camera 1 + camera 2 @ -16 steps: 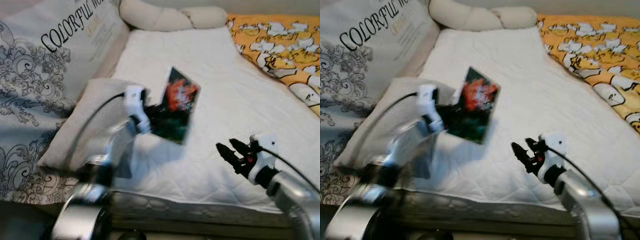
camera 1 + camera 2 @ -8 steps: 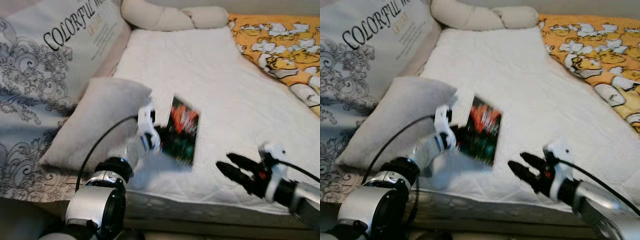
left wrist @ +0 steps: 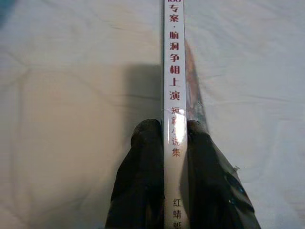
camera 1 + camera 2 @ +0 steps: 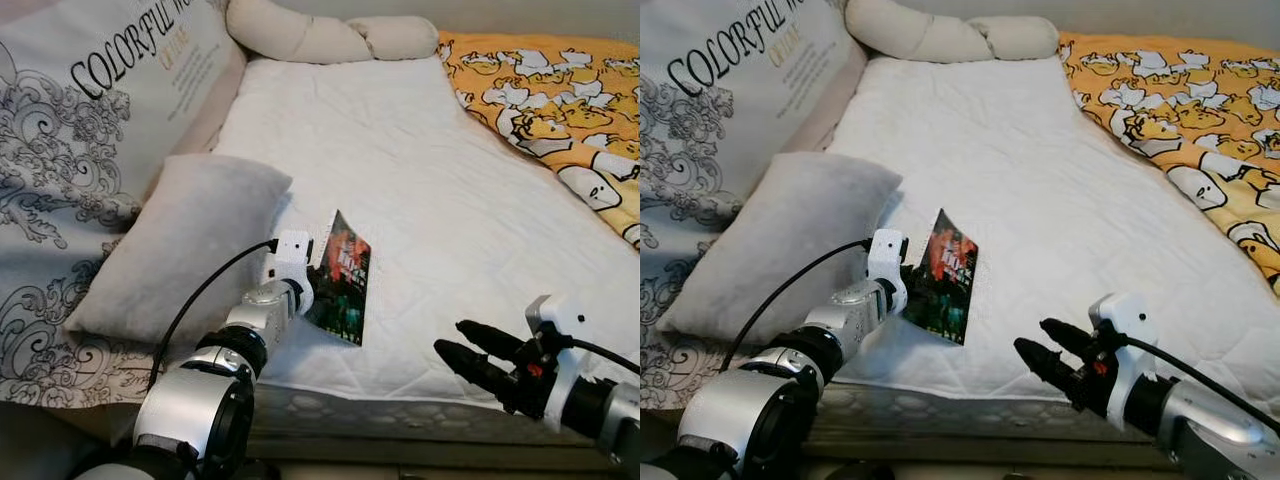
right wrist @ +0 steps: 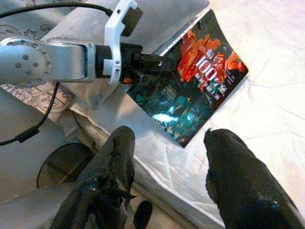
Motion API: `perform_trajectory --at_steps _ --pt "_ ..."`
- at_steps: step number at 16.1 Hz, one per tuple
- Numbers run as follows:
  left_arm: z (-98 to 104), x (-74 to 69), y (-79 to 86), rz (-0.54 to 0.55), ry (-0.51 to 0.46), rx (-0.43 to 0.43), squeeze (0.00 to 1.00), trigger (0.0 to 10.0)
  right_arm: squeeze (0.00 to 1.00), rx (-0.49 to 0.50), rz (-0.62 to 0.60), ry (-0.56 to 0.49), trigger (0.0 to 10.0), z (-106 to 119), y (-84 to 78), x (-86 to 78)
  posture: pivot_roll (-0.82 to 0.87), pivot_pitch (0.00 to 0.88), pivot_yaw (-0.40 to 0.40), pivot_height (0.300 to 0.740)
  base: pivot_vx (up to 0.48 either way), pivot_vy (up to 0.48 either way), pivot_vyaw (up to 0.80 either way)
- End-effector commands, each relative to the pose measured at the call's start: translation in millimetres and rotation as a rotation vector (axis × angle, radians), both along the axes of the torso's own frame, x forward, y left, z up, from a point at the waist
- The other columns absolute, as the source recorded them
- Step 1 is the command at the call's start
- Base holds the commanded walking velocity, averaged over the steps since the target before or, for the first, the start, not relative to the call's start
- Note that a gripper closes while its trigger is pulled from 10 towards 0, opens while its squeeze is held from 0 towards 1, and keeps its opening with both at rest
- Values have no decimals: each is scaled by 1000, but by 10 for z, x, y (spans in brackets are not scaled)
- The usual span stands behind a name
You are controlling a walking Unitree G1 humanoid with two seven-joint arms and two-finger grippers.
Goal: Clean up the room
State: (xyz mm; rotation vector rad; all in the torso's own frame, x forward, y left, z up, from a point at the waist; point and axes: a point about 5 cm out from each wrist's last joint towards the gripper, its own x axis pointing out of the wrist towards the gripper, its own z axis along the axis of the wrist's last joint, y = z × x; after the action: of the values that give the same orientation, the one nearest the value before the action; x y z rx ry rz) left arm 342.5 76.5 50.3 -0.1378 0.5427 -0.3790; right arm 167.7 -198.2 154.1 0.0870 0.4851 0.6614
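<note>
the left end effector (image 3: pixel 167 143) pinches one book (image 4: pixel 343 277) by its spine, on edge over the white bed (image 4: pixel 450 200) beside one grey pillow (image 4: pixel 180 240); the right end effector (image 4: pixel 470 352) hovers, fingers spread wide.

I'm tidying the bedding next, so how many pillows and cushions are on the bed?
2. A grey pillow lies at the bed's left edge, beside the book held in the left hand. A knotted cream cushion sits at the far end. Others may be hidden.

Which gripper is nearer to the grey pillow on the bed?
Left. The left gripper, shut on the book, sits right beside the grey pillow. The right gripper is open near the mattress edge, to the right of the book.
</note>
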Motion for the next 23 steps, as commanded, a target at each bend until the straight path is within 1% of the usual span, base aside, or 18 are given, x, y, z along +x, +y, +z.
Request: perform_trajectory --at_steps 1,2,3,4,5,6,10,11,13,15,16,17,18,19,20,21,23 --pt "112 85 13 20 -52 24 0 10000 0 -18 -9 -2 10000 45 -16 -24 -358 51 21 740 0 0 0" --pt "113 91 30 38 -62 44 0 10000 0 -24 -12 2 10000 55 -14 -37 -364 56 19 740 0 0 0" --pt "110 93 43 46 -64 64 239 10000 0 -30 -11 7 10000 58 -17 -47 -371 62 18 740 0 0 0" --pt "109 98 64 57 -67 85 1000 10000 0 -38 -8 15 10000 56 -20 -60 -373 62 17 740 0 0 0" --pt "110 107 94 74 -71 113 1000 10000 0 -52 -4 27 10000 54 -23 -81 -377 62 16 740 0 0 0" --pt "111 113 121 94 -71 120 1000 10000 0 -59 -5 32 10000 52 -22 -91 -378 61 14 740 0 0 0" --pt "99 123 239 141 -76 172 1000 10000 0 -74 -18 33 10000 42 -28 -77 -375 58 10 740 0 0 0" --pt "81 119 309 162 -74 192 1000 10000 0 -81 -31 29 10000 38 -38 -51 -368 51 9 740 0 0 0" --pt "31 92 416 168 -68 232 1000 10000 0 -83 -45 21 10000 24 -41 -2 -346 30 14 740 0 0 0" --pt "5 74 468 163 -66 232 1000 10000 0 -82 -53 14 10000 10 -38 35 -339 24 16 740 0 0 0" --pt "18 79 491 145 -73 189 592 10000 0 -83 -54 10 10000 -4 -31 60 -324 9 23 740 0 0 0" --pt "28 83 494 132 -78 169 0 10000 0 -83 -54 10 10000 -13 -28 70 -320 5 24 740 0 0 0" --pt "76 84 402 3 -99 58 0 10000 0 -100 -76 10 10000 -64 -54 120 -285 0 32 740 0 0 0" --pt "89 69 340 -82 -109 24 0 10000 0 -106 -86 9 10000 -83 -66 139 -279 0 35 740 0 0 0" --pt "85 14 225 -253 -122 5 0 10000 0 -120 -92 9 10000 -108 -82 169 -270 0 38 740 0 0 0" --pt "47 -70 125 -430 -122 25 0 10000 0 -135 -80 12 10000 -123 -90 182 -270 0 42 740 0 0 0" --pt "-27 -190 34 -635 -95 66 0 10000 0 -156 -37 23 10000 -106 -113 155 -271 0 45 740 0 0 0"
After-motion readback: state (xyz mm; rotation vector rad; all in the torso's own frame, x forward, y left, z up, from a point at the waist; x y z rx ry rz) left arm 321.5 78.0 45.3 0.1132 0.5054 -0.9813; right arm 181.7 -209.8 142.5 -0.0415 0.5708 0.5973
